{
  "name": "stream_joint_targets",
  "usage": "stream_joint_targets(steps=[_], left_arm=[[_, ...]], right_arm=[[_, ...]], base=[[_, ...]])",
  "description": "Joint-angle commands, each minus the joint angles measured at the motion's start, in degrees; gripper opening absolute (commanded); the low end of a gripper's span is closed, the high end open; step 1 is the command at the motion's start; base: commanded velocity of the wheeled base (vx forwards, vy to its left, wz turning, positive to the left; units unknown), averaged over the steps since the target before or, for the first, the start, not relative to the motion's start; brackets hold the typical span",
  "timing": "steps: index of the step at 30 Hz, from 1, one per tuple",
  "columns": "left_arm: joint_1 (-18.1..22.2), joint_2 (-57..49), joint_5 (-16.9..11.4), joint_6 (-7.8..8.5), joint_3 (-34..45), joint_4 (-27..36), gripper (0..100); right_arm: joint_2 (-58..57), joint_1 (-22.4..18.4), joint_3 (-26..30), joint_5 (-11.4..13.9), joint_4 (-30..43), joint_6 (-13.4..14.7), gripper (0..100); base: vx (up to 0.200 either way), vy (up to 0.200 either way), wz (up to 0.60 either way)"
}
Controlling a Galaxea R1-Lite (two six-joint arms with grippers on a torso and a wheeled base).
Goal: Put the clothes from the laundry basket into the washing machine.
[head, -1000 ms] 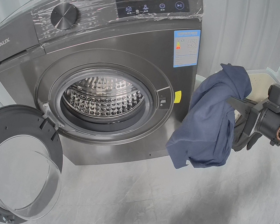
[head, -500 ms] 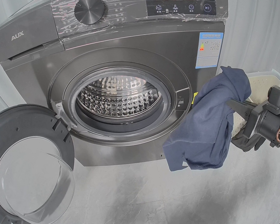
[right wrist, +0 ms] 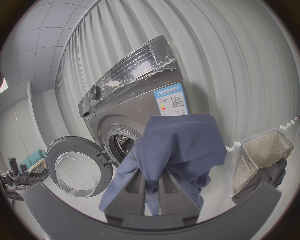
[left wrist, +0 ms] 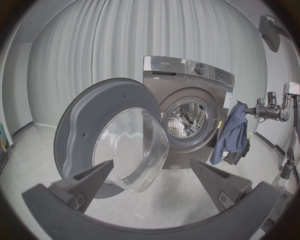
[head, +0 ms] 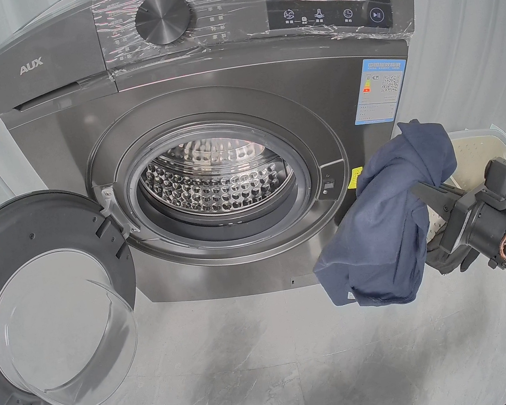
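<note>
- Locate the navy garment [head: 389, 222] in the head view at 3 o'clock from the drum [head: 217, 174], hanging clear of the floor beside the washing machine [head: 65, 135].
- Read the right tool [head: 423, 190] as clamped on that garment. Confirm in the right wrist view, with both fingers [right wrist: 170, 190] pressed together on a fold of cloth. In the head view, find the fingertips buried in fabric.
- Locate the laundry basket [right wrist: 265, 147] almost whole in the right wrist view, with a dark grey garment [right wrist: 265, 178] hanging out of it to the floor. In the head view, find the basket at 3 o'clock, largely covered by the navy garment and the arm.
- Locate the door [head: 47, 302] swung wide open at 8 o'clock from the drum, glass bowl facing outward.
- Locate the left tool [left wrist: 150, 162] low at 7 o'clock in the head view, cut off by the frame edge. Confirm in the left wrist view: fingers well apart, gripping nothing, door just beyond the gap.
- Use the left wrist view for a side-on look at the navy garment's full hanging length, with the dark grey garment just below it. Cannot tell contact between the two.
- Treat the drum floor as in view through the opening.
</note>
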Motion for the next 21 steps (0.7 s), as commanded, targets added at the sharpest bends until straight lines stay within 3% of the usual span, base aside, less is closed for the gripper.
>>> stream_joint_targets(steps=[1,21], left_arm=[[0.0,-0.6,0.04,-0.02,0.84,0.0,100],[0.18,-0.86,0.13,0.42,0.84,-0.09,100]], right_arm=[[0.18,0.15,0.11,0.01,-0.04,0.01,0],[0.35,2.88,1.6,0.01,-0.13,0.1,0]], base=[[0.0,0.2,0.0],[0.0,0.0,0.0]])
